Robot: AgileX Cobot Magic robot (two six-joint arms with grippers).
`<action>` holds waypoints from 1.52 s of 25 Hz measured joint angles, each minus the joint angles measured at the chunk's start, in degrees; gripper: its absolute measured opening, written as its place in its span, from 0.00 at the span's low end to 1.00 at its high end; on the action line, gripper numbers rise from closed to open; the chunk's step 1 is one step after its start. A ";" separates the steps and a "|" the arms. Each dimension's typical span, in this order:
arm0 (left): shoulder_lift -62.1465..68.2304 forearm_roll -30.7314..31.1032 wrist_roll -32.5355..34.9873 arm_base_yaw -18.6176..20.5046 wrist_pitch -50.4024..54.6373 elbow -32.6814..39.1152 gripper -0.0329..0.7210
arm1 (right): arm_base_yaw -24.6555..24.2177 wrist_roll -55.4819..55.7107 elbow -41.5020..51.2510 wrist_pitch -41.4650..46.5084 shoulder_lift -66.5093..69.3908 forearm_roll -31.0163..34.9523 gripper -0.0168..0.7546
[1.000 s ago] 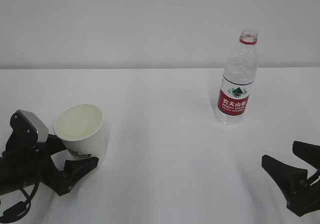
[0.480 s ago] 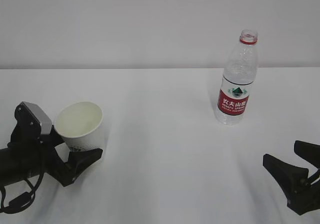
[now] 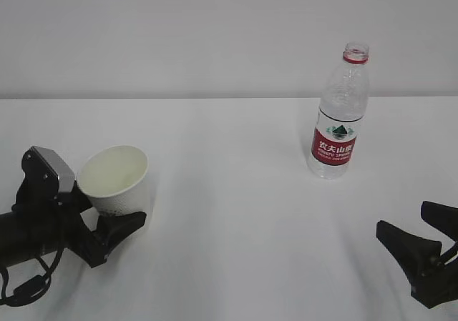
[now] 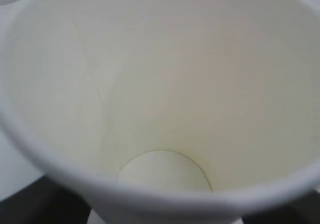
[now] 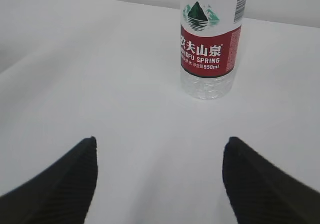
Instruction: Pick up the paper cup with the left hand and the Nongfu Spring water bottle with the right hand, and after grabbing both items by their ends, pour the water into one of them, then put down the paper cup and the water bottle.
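Black fingers of the left hand (image 3: pixel 107 229) had drawn in around the base of the paper cup (image 3: pixel 114 181) at the near left; whether they gripped was unclear. The right hand (image 3: pixel 418 246) waited unclenched, near right, well short of the Nongfu Spring water bottle (image 3: pixel 340 117).

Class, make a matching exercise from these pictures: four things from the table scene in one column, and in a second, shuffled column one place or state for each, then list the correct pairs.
Column one:
1. paper cup
2. Nongfu Spring water bottle
3. left claw
4. right claw

Column two:
A. open over bare table, nothing between its jaws
B. standing upright at the far right, cap off
C. around the base of the cup
D. empty, upright, at the near left

Pairs: 1-D, 2-B, 3-C, 4-A
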 joint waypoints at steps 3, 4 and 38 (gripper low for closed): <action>0.00 0.25 -0.12 0.00 0.00 0.00 0.78 | 0.00 -0.15 0.00 0.00 0.00 0.00 0.78; 0.00 0.29 -0.12 0.00 0.00 0.00 0.77 | 0.00 -0.15 0.00 0.00 0.00 0.00 0.78; -13.17 1.30 -5.49 0.00 -0.01 8.92 0.75 | 0.00 -0.51 0.00 -0.03 0.00 0.24 0.78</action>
